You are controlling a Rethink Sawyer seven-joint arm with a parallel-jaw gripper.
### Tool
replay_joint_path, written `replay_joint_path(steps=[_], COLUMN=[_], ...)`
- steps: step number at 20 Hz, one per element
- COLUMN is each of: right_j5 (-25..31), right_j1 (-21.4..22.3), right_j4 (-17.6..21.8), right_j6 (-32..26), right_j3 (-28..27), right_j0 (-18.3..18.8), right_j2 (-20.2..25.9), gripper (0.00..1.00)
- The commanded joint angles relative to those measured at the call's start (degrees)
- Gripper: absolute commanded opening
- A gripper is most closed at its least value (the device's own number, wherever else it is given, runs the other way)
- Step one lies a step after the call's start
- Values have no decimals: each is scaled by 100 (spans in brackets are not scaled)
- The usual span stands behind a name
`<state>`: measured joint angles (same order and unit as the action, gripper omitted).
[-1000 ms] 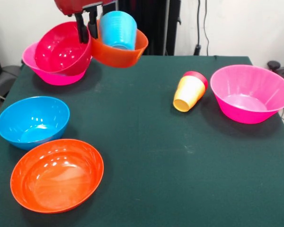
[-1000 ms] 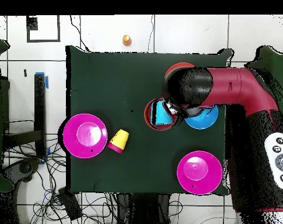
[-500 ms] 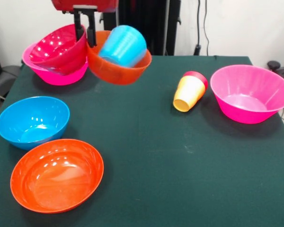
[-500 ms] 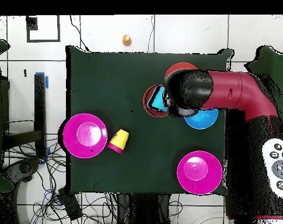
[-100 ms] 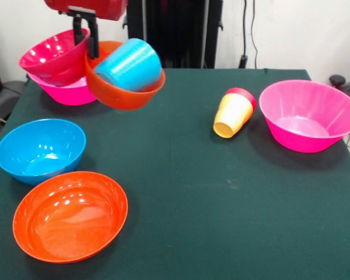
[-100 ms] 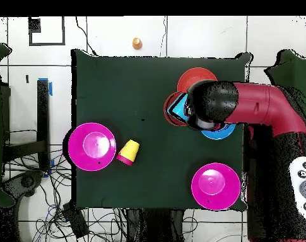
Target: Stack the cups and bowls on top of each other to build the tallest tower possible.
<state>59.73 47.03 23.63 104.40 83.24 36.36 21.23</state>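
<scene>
The gripper (image 5: 86, 36) is clamped on the rim of the small glossy orange plastic bowl (image 5: 119, 93), held tilted in the air with the ridged blue plastic tumbler (image 5: 130, 65) lying on its side inside it. This looks like the carry step — bowl and cup on their way to a base. Beside them the small crimson bowl (image 5: 52, 57) hangs from the gripper too. Next calls for levelling the load before lowering it — the cup could roll out.

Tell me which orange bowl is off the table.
The small orange bowl, held in the gripper with the blue cup inside. The wide orange bowl rests on the table.
</scene>
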Motion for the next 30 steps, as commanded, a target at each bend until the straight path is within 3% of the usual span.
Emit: replay_joint_path(steps=[1,3,5,7,12,17,20,25,30], right_j5=[-657,-956,-812,-936,-1264,-1409,-1438,-1692,-1902], right_j1=[-336,-562,-740,-809,-882,-1096,-970,-1186,-1059], right_j4=[-19,41,62,59,-274,-447,-663,-720,-576], right_j6=[499,486,237,375,1344,1695,1754,1768,1431], right_j3=[357,304,272,251,241,208,423,284,153], right_j0=[153,253,342,360,160,-44,-85,-160,-172], right_j2=[-250,-269,-232,-286,-583,-923,-1043,-1161,-1125], gripper=[0,0,0,0,0,0,0,0,0])
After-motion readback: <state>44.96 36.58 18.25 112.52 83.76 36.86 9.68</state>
